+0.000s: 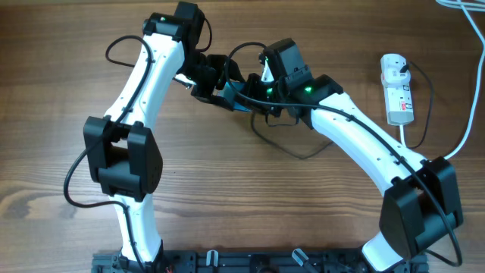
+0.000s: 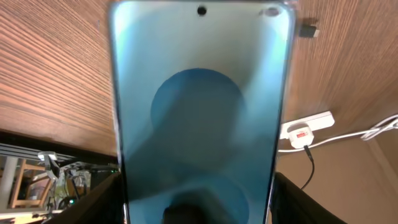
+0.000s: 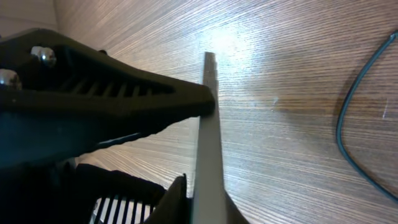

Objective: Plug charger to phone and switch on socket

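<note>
The phone (image 2: 199, 112) fills the left wrist view, cyan screen toward the camera and its camera hole at the top edge. Its long sides sit between the two dark fingers (image 2: 99, 202) of the left gripper (image 1: 220, 87), which is part-way open and clamped on the phone's width. From the right wrist the phone shows edge-on as a thin grey slab (image 3: 208, 162). The upper finger (image 3: 124, 106) of the right gripper (image 3: 198, 144) touches one face with its tip, and the jaws stand close together. Whether they actually pinch the phone cannot be told from here.

The charger's small dark connector tip (image 2: 309, 28) lies on the wood just past the phone's top corner, apart from it and not plugged in. Its thin black cable (image 1: 299, 154) loops over the wooden table (image 1: 227, 197) below the two wrists, which meet near the far middle of the table.

The socket (image 1: 399, 98) lies well off to the right — a white power strip with a small red mark (image 2: 301, 134). A black cable runs from its top end, and a white lead (image 1: 474, 114) trails past it.
</note>
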